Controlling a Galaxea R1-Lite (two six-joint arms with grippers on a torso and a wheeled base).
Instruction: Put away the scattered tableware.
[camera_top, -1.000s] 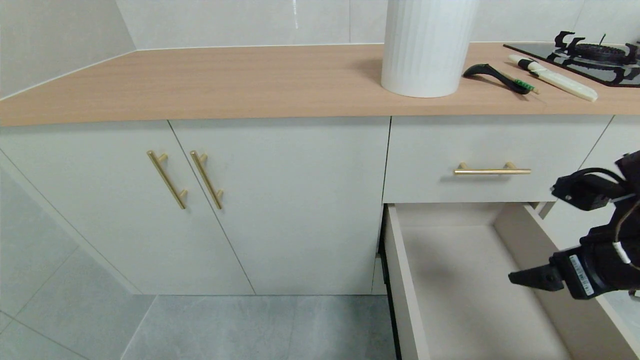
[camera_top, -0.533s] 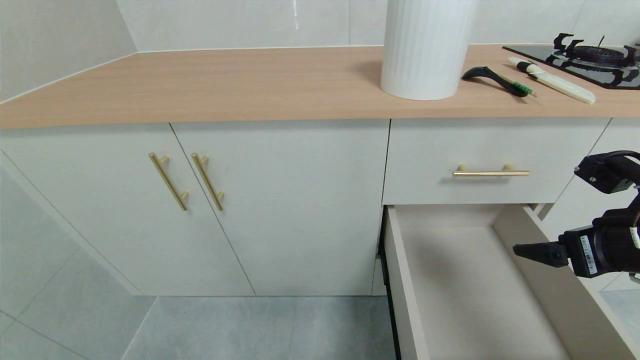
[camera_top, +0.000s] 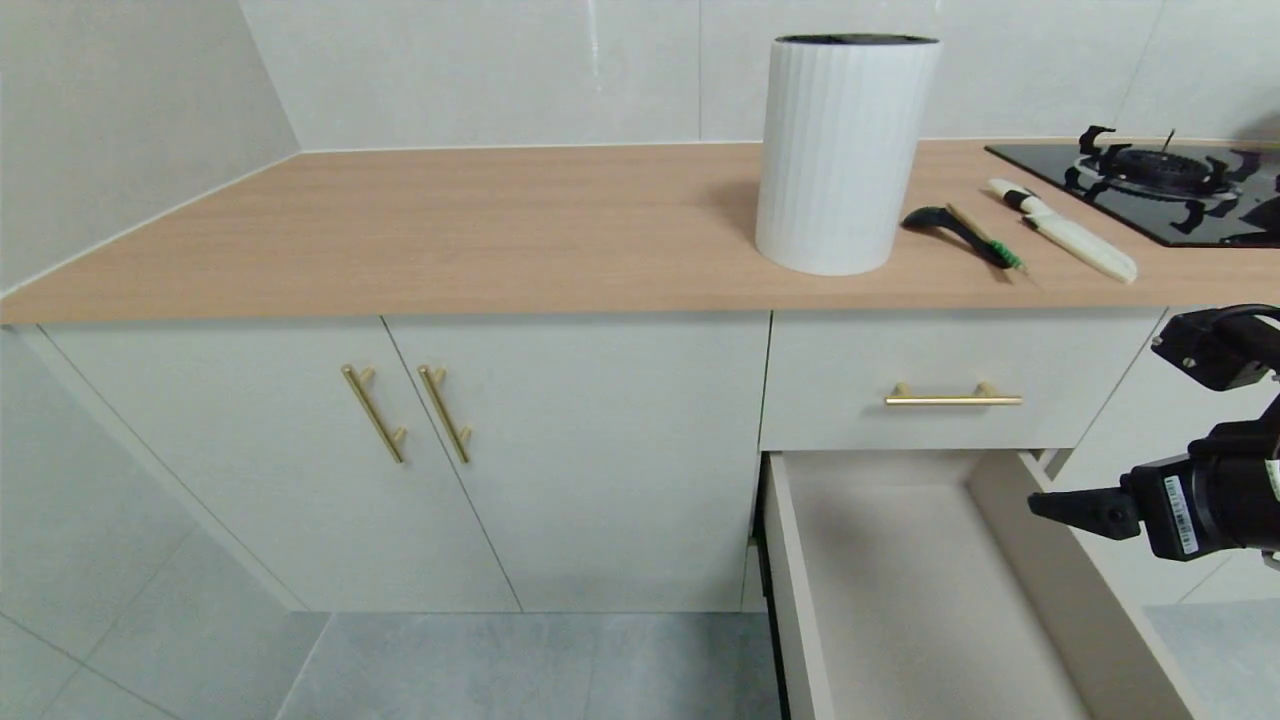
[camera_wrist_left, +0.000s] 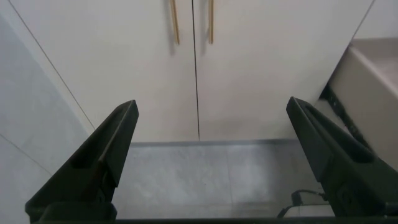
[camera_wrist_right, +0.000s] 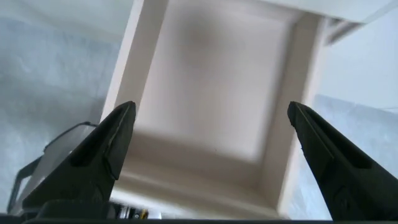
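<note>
On the wooden counter (camera_top: 500, 230) lie a black spoon (camera_top: 948, 223), a pair of chopsticks with green ends (camera_top: 985, 239) and a white knife with a black band (camera_top: 1065, 230), all just right of a tall white ribbed holder (camera_top: 842, 150). Below them the lower drawer (camera_top: 790, 590) stands pulled out, its bottom bare (camera_wrist_right: 211, 81). My right gripper (camera_top: 1050, 504) hangs open above the drawer's right wall; its wrist view looks down into the drawer past the open gripper (camera_wrist_right: 210, 109). My left gripper (camera_wrist_left: 210, 106) is open and holds nothing, low in front of the cabinet doors (camera_wrist_left: 249, 68).
A black gas hob (camera_top: 1150, 185) sits at the counter's far right. The upper drawer (camera_top: 953, 399) is shut, and so are the two cabinet doors with gold handles (camera_top: 405, 412). Grey tiled floor (camera_top: 450, 665) lies before the cabinets, and a tiled wall closes the left side.
The head camera has tilted up, so the whole scene sits lower in the picture. My right gripper has stayed roughly in place above the drawer's right wall.
</note>
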